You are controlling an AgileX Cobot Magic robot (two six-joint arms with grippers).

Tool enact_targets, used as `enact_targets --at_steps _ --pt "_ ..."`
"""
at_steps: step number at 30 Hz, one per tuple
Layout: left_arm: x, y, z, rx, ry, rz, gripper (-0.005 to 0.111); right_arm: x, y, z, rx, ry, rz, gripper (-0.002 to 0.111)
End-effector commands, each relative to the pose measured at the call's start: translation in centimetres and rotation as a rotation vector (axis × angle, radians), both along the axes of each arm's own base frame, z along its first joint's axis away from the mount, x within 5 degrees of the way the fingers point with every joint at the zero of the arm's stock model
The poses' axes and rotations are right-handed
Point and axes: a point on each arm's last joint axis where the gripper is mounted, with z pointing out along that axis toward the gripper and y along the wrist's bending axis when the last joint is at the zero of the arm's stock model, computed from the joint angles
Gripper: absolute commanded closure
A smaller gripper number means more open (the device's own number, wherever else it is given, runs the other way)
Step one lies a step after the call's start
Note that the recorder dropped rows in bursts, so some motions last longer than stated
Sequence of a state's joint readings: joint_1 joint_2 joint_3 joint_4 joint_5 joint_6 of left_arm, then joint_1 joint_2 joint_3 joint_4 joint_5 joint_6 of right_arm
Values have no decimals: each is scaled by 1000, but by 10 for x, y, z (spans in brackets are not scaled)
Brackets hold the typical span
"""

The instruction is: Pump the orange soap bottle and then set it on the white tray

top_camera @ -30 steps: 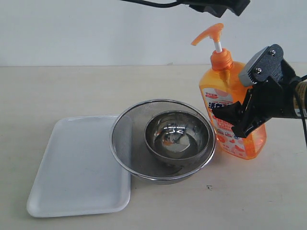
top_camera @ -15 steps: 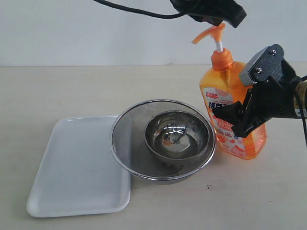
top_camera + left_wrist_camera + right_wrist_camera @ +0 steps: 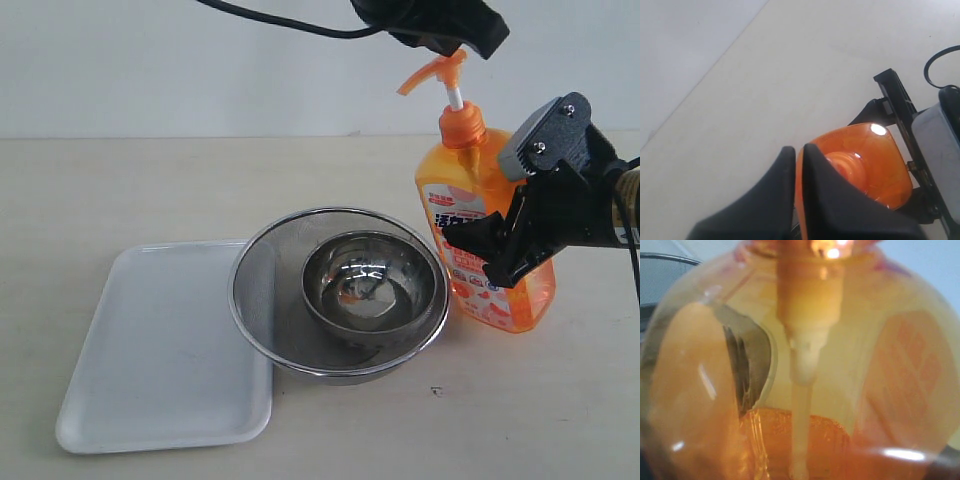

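The orange soap bottle stands upright on the table, right of the strainer. My right gripper is shut on its body, one black finger across the label. My left gripper comes in from above and sits on the orange pump head. In the left wrist view its fingers stand nearly together, shut, over the pump head. The bottle fills the right wrist view and that gripper's fingers do not show there. The white tray lies flat at the front left with nothing on it.
A round metal mesh strainer stands between tray and bottle, overlapping the tray's right edge. A small steel bowl sits inside it. A black cable trails from the left arm across the top.
My left gripper has come down and a little to the left, onto the pump head. The right gripper and the bottle have stayed still.
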State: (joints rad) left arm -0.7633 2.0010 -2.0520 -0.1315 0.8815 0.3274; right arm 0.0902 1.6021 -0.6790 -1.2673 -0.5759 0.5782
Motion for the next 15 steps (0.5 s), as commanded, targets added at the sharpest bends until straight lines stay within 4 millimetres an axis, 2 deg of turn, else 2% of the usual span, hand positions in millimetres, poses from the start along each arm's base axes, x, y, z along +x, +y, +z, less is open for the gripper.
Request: enact_targets --at_steps 1,10,15 --pt "-1 -1 -11 37 61 0 102 -3 0 -5 -26 15 12 108" --pt "-3 -3 -14 29 100 -2 102 -3 0 -5 -26 15 12 108" --pt "-1 -6 -27 59 143 -7 102 -3 0 -5 -26 15 12 108"
